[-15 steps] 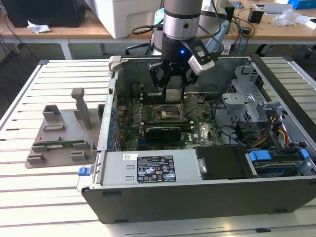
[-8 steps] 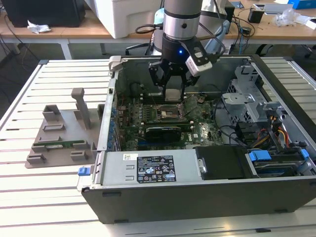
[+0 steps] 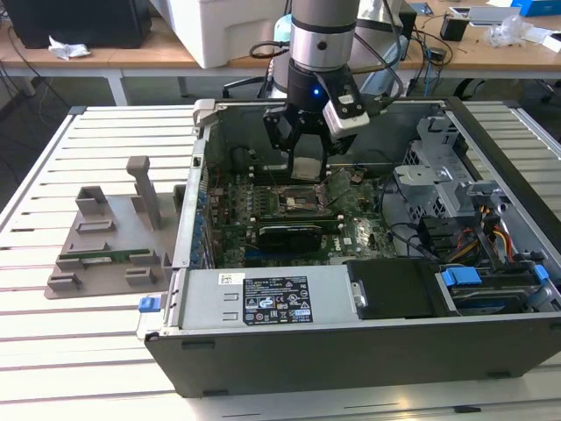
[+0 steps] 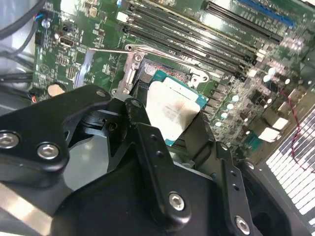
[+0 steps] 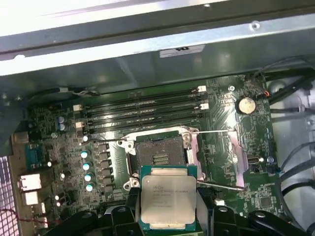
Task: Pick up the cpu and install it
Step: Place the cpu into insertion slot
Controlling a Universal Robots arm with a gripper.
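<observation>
The black fingers [image 4: 147, 142] are closed on the cpu [image 5: 169, 196], clamping two opposite edges. Those edges are partly hidden behind them. The cpu is a flat square with a dull silver top plate and a thin green rim. It is held just above the socket [image 5: 160, 156], a black square well in a metal frame. It covers the socket's near part and hangs clear of it. To one side of the fingers the shiny bracket [image 5: 230, 147] lies folded open. Past the socket run long black memory slots [image 5: 147, 109], with the wall of the case [image 3: 394, 351] close behind them. The case stands on a slatted table [image 3: 88, 351].
</observation>
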